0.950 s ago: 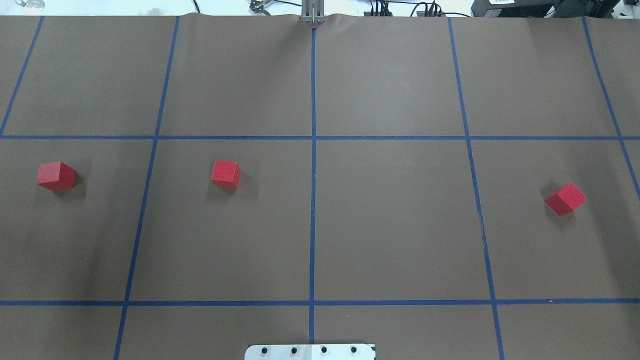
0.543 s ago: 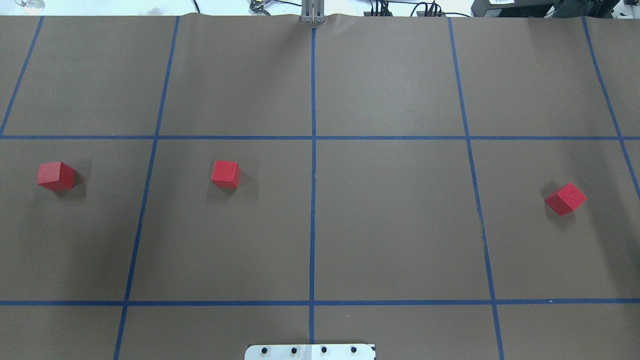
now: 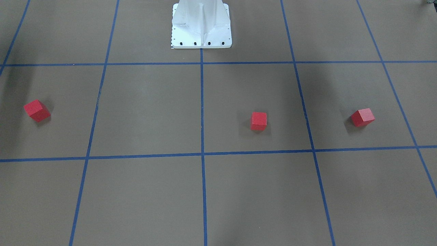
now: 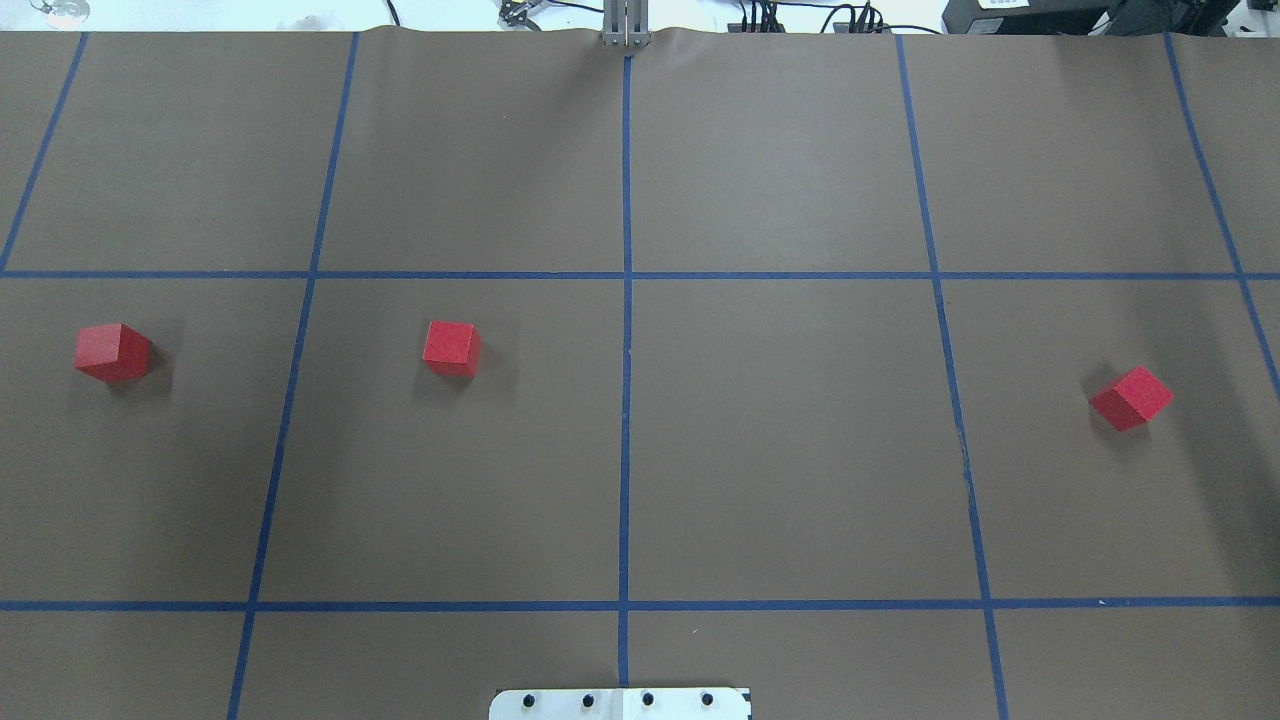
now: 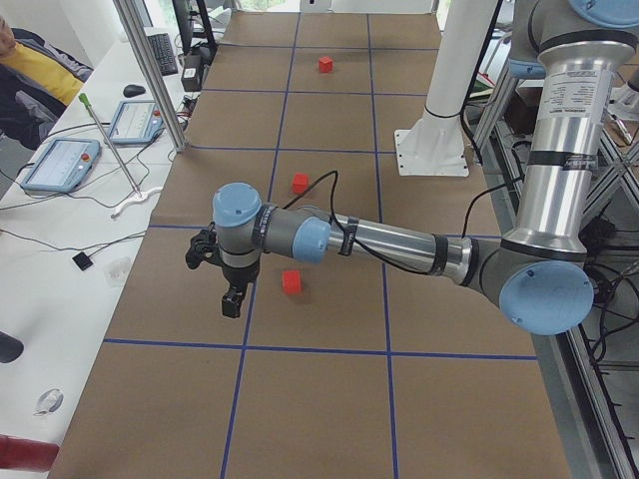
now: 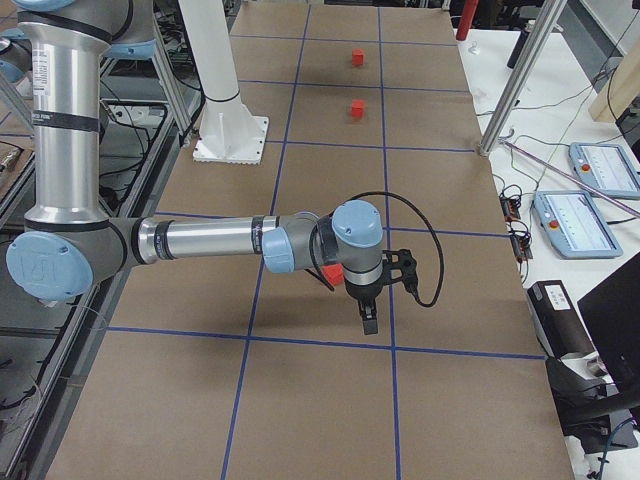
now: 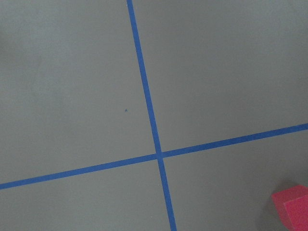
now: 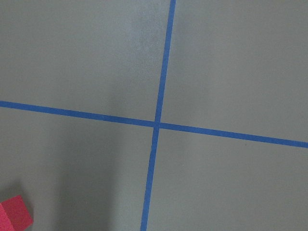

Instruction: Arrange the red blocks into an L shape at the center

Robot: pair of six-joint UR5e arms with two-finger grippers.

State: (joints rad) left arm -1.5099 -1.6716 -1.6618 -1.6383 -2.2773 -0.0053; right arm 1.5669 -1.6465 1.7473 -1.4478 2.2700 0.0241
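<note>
So the 3 red blocks sit scattered on the surface (image 4: 780,450): left block (image 4: 112,352), mid-left block (image 4: 451,348), right block (image 4: 1131,398), none at center yet. Left pincer (image 5: 232,299) and right pincer (image 6: 369,320) each hang near an outer block, likely to fetch it; spread or pressed together, can't tell

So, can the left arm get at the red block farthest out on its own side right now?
Probably yes. The left gripper hangs close beside that red block, above bare brown paper, and nothing stands between them that would block the way.
</note>
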